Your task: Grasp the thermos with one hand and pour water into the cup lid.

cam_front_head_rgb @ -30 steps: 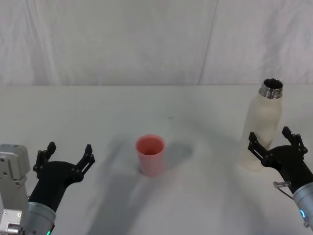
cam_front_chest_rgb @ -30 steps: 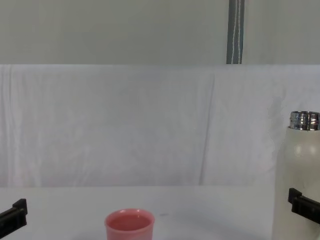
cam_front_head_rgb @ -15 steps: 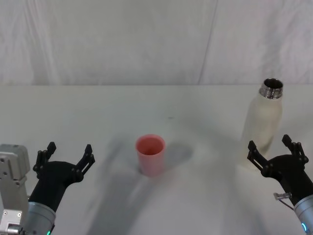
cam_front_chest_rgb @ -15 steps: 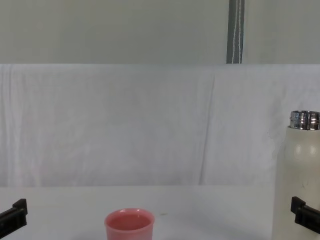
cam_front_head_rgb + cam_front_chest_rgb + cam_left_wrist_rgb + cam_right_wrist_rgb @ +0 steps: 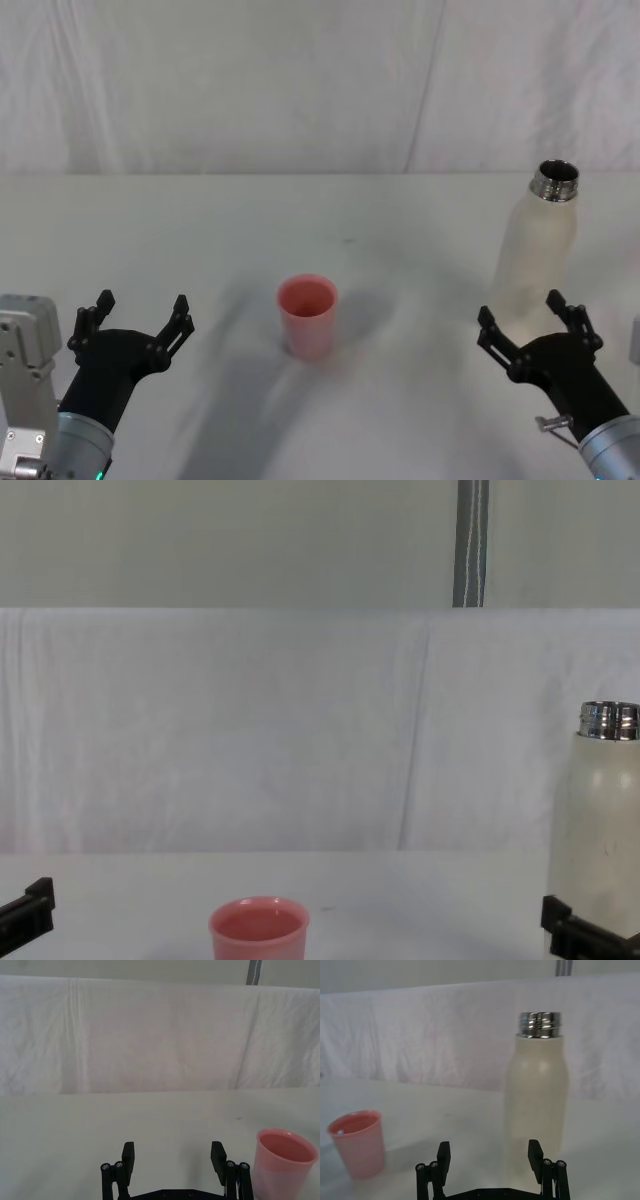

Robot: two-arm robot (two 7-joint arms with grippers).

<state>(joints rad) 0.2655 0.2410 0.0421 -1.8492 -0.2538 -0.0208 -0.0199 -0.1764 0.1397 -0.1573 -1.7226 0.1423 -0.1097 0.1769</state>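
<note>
Right gripper point(image 5: 531, 329): we are hovering with jaws spread wide, just short of the thermos, holding nothing.
Left gripper point(image 5: 133, 320): we are idling at the near left, jaws open, empty.
Cup lid point(image 5: 308, 316): standing upright mid-table, well apart from the thermos.
Thermos point(image 5: 536, 256): standing upright, uncapped, at far right.
Risk: we are judging that an off-centre approach could nudge the tall thermos over and spill it.

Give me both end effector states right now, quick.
Left end effector: open, holding nothing, parked left of the cup lid.
Right end effector: open, holding nothing, just in front of the thermos.
</note>
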